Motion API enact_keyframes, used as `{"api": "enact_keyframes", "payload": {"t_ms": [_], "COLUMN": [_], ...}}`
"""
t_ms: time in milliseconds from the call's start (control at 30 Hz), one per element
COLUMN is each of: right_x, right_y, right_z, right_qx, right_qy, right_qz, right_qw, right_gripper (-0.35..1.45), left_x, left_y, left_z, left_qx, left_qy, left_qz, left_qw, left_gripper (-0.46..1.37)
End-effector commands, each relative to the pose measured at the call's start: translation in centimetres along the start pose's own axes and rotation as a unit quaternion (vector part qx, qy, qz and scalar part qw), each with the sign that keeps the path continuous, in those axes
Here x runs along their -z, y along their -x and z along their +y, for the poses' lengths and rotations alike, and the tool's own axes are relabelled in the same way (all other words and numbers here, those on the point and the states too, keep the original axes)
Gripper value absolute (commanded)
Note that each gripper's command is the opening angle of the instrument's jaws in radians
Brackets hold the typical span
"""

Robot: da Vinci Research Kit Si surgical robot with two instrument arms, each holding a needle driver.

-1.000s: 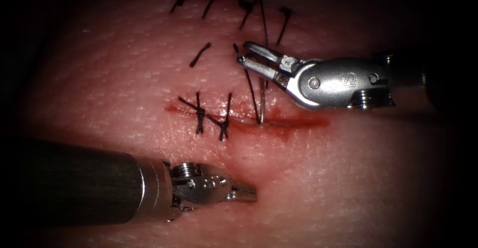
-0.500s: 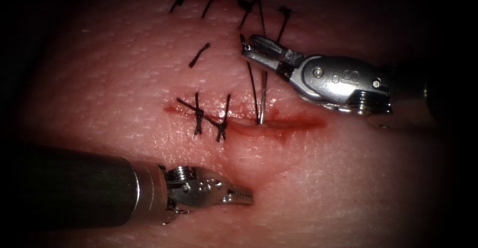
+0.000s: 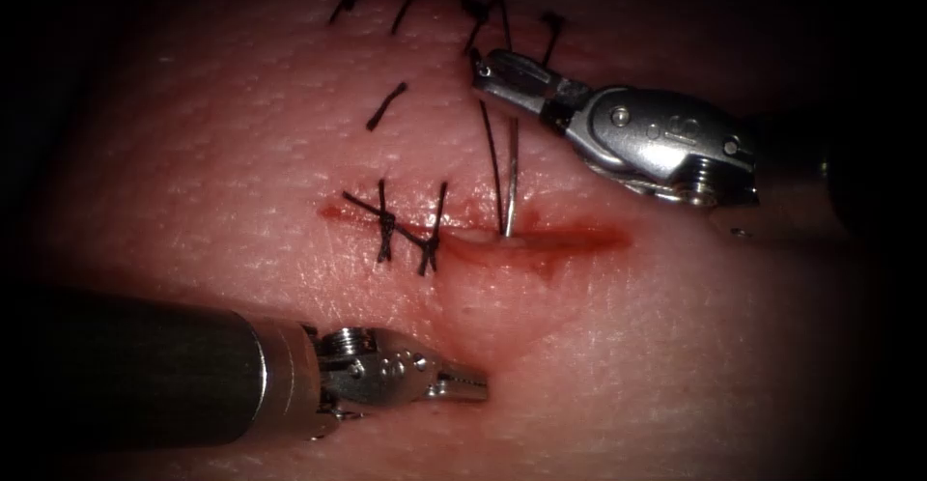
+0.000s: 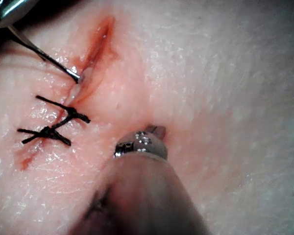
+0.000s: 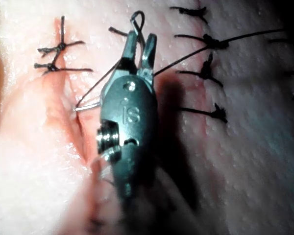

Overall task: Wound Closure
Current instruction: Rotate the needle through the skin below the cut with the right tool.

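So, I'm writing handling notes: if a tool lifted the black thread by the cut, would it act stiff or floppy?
Probably floppy, though the thread runs nearly straight from the right tool to the needle standing in the cut. Likely light. It should hold friction, since tied stitches stay knotted.

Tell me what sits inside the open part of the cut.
The needle stands in the cut, thread beside it, red fluid along the edges. Its buried end is hidden. The right tool has its jaws open at the thread above; the left tool holds nothing.

Bare tissue [image 3: 676,346] lies open at lower right. At upper centre the needle [image 3: 509,177], thread [image 3: 492,162] and right tool [image 3: 497,70] crowd the cut [image 3: 541,240].
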Motion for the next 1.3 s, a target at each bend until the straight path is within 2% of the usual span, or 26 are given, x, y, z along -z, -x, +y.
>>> {"api": "enact_keyframes", "payload": {"t_ms": [33, 267, 333, 467, 600, 733, 900, 1067, 1167, 1233, 1267, 1300], "right_x": [0.00, -0.02, -0.01, 0.00, 0.01, 0.04, 0.15, 0.23, 0.23, 0.22, 0.21, 0.21], "right_y": [0.00, 0.03, 0.06, 0.11, 0.13, 0.17, 0.22, 0.19, 0.19, 0.19, 0.20, 0.20], "right_z": [0.00, 0.03, 0.01, -0.02, -0.01, -0.03, -0.05, 0.04, 0.08, 0.08, 0.08, 0.08], "right_qx": [0.001, -0.036, -0.067, -0.120, -0.180, -0.209, -0.218, -0.216, -0.218, -0.207, -0.198, -0.192], "right_qy": [0.001, 0.001, -0.003, -0.011, -0.010, -0.011, -0.005, 0.006, 0.013, 0.012, 0.011, 0.011], "right_qz": [0.000, -0.008, -0.013, -0.021, -0.029, -0.042, -0.078, -0.109, -0.112, -0.106, -0.104, -0.099], "right_qw": [1.000, 0.999, 0.998, 0.993, 0.983, 0.977, 0.973, 0.970, 0.969, 0.973, 0.975, 0.976], "right_gripper": [-0.35, -0.35, -0.35, -0.35, -0.35, -0.35, -0.35, -0.35, -0.35, -0.35, -0.07, 0.41], "left_x": [0.00, 0.00, 0.01, 0.00, 0.00, 0.01, 0.01, 0.01, 0.01, 0.01, 0.01, 0.01], "left_y": [0.00, 0.00, 0.00, 0.00, -0.01, -0.01, -0.02, -0.02, -0.03, -0.03, -0.03, -0.03], "left_z": [0.00, 0.01, 0.01, 0.00, 0.00, 0.00, 0.00, 0.00, 0.00, 0.00, 0.00, 0.00], "left_qx": [0.000, 0.000, 0.000, 0.000, 0.000, 0.000, 0.000, 0.000, 0.003, 0.003, 0.003, 0.003], "left_qy": [0.003, 0.003, 0.004, 0.004, 0.004, 0.004, 0.004, 0.004, 0.004, 0.005, 0.004, 0.006], "left_qz": [0.000, 0.000, 0.000, 0.000, 0.000, 0.000, 0.000, 0.000, 0.000, 0.000, 0.000, 0.000], "left_qw": [1.0000, 1.0000, 1.0000, 1.0000, 1.0000, 1.0000, 1.0000, 1.0000, 1.0000, 1.0000, 1.0000, 1.0000], "left_gripper": [-0.23, -0.23, -0.23, -0.24, -0.24, -0.23, -0.24, -0.24, -0.24, -0.24, -0.25, -0.26]}}
